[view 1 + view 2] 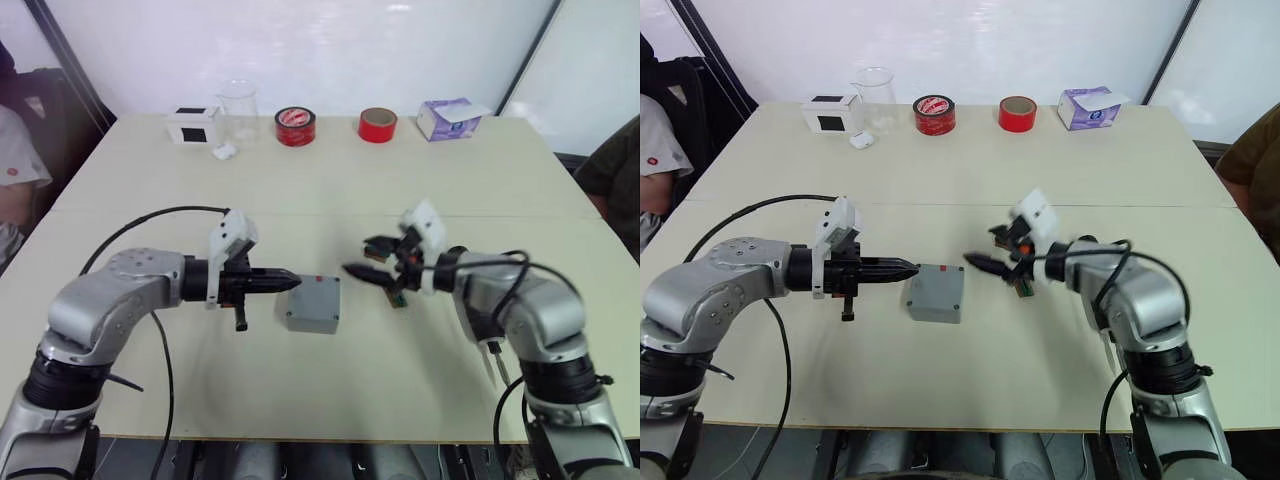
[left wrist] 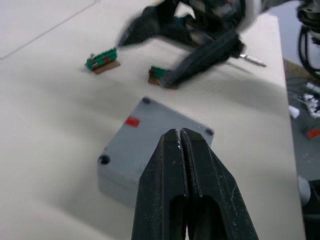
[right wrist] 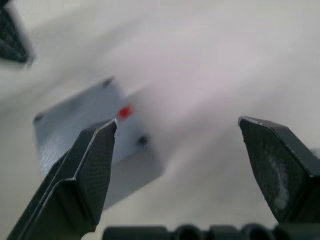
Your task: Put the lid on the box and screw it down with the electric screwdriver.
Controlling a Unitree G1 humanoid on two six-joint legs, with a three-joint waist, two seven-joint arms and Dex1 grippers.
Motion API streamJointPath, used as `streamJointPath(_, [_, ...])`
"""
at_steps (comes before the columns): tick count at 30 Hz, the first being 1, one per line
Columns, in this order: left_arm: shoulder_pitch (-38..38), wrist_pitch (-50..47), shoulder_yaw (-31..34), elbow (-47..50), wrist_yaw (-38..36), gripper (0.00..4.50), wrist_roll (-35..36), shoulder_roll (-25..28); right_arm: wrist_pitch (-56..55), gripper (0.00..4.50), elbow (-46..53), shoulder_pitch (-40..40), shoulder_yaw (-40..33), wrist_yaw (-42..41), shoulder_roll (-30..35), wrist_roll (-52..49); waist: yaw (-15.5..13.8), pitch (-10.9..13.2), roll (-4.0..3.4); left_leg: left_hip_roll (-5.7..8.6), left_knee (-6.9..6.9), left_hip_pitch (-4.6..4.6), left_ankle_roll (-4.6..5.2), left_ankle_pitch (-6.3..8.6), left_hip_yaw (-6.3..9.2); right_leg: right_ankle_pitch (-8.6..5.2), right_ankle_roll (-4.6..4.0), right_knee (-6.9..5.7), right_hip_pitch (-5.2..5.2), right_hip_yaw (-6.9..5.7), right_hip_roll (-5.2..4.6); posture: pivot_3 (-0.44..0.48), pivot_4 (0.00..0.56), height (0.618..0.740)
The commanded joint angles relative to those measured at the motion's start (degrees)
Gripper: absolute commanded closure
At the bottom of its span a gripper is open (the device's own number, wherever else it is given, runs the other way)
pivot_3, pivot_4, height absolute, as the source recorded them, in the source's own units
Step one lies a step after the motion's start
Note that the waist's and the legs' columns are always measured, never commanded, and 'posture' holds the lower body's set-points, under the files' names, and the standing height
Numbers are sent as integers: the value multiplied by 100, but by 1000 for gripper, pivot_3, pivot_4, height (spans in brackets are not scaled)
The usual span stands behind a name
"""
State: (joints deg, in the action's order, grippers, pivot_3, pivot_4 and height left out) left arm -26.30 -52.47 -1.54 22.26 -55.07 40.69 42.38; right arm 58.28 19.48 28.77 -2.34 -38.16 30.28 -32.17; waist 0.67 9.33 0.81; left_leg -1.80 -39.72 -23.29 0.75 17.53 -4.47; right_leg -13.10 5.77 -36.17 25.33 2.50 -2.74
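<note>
Worktop [image 1: 330,200] carries the box [image 1: 313,304] near the middle of its front half, lid [image 2: 150,132] already on top, red mark on the far edge. Both arms reach inward, forearms level. Left tool [image 1: 290,279] is pressed shut with nothing between its fingers, tips just over the box's left edge. Right tool [image 3: 177,150] is spread wide, holding nothing, pointed at the box from just beside its right edge. Two small green circuit boards [image 2: 102,60] lie to the right of the box.
</note>
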Motion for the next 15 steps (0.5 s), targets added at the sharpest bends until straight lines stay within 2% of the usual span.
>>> streamJointPath(1, [-233, 90, -69, 114, -245, 4500, 78, 93, 1188, 282, -6, 501, -1073, 245, 426, -620, -6, 0, 0, 0, 0, 0, 0, 0, 0, 0, 0, 0, 0, 0, 0, 0, 150, 740])
streamJointPath(3, [-270, 201, -228, 197, -400, 4500, -24, 161, 1966, 282, -133, 697, -1309, 291, 837, -760, -2, 0, 0, 1, 0, 1, 0, 0, -1, 0, 0, 2, -2, 0, -2, 0, 150, 740])
streamJointPath(6, [-316, 371, -454, 331, -590, 4500, -142, 216, 3072, 282, -571, 929, -1230, 388, 1660, -855, 2, 1, 0, 1, 1, -1, 1, 1, -2, -1, -3, 6, -1, 0, -4, 0, 150, 740])
streamJointPath(11, [-407, 687, -760, 438, -827, 4500, -334, 227, 3422, 282, -1587, 1002, -116, 333, 3260, -1345, 10, 2, 0, 5, 2, -2, 2, 1, -4, -14, -25, 9, 1, 5, -9, 0, 150, 740])
streamJointPath(15, [-399, 851, -947, 556, -860, 4500, -488, 201, 3422, 282, -2183, 1148, 610, 301, 3828, -1635, 52, 3, 0, 4, 2, 0, 4, 2, -5, -13, -24, 12, 2, 12, -4, 0, 150, 740])
